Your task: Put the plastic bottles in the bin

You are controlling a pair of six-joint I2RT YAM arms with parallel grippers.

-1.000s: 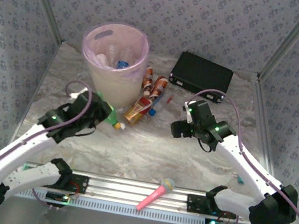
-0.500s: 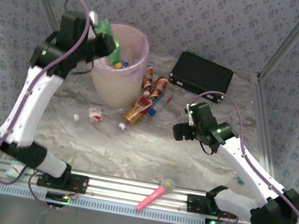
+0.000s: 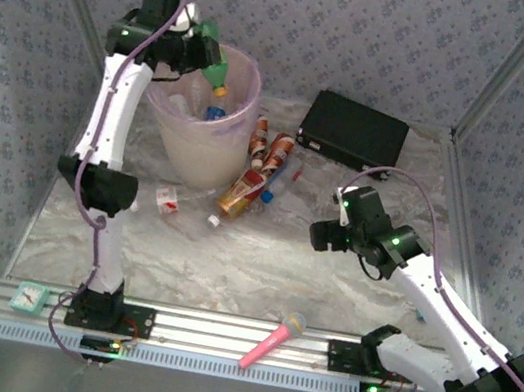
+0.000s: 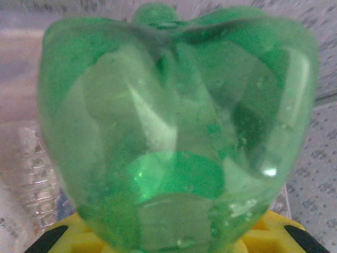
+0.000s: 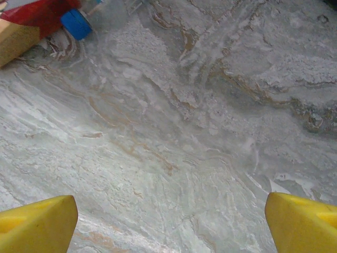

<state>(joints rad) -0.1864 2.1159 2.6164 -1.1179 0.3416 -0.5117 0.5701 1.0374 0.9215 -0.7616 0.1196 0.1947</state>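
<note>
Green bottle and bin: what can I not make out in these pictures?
- Left wrist view: the green bottle, held very close, hides its own cap.
- Top view: bottles inside the bin are too small and blurred to count.
- Right wrist view: the blue-capped bottle is cut off by the upper edge.

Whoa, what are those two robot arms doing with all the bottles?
They are tidying plastic bottles into the big round pale-pink plastic bin. The left arm's tool is shut on a green see-through plastic bottle and holds it high over the bin's rim. A few bottles lie inside the bin. The right arm's tool is open and empty, over the marbled grey table, to the right of a heap of orange-brown and clear bottles waiting next to the bin.
</note>
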